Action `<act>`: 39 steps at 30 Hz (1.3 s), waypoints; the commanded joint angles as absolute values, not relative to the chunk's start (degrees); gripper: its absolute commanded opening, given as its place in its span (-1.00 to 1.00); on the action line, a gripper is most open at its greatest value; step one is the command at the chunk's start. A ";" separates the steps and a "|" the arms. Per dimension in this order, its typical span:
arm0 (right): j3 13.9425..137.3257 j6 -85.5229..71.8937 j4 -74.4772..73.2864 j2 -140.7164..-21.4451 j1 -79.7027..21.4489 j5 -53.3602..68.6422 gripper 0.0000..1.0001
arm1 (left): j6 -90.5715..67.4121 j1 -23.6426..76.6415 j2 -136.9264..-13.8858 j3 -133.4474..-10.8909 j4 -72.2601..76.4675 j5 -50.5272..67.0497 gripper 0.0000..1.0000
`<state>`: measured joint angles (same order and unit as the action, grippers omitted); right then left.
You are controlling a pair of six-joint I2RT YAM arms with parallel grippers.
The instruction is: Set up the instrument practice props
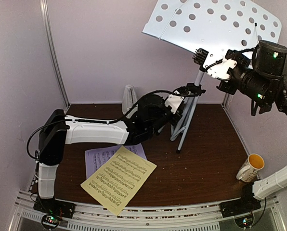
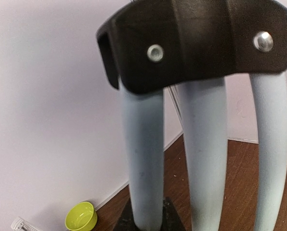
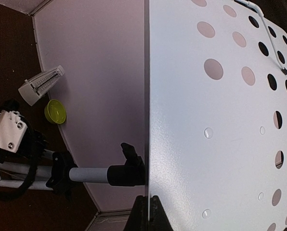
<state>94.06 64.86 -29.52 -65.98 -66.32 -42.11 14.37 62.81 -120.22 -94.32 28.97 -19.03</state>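
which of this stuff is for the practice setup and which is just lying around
For the job: music stand, yellow sheet, lilac sheet, metronome.
Just lying about: green bowl, white mug.

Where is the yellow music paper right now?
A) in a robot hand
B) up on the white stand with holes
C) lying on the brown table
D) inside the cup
C: the yellow sheet lies flat on the table, partly over the lilac sheet, down near the front edge and apart from the music stand.
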 commanded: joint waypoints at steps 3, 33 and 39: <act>100.62 70.03 -13.18 -63.50 -66.88 -44.93 -1.00 | 24.48 61.98 -123.45 -91.12 25.12 -14.42 -1.00; 101.04 74.99 -12.22 -65.90 -68.48 -47.56 -1.00 | 41.77 57.54 -128.10 -90.45 19.23 -9.69 -1.00; 100.28 74.54 -11.81 -66.71 -68.45 -47.48 -1.00 | 44.17 56.75 -128.91 -91.58 17.20 -7.34 -1.00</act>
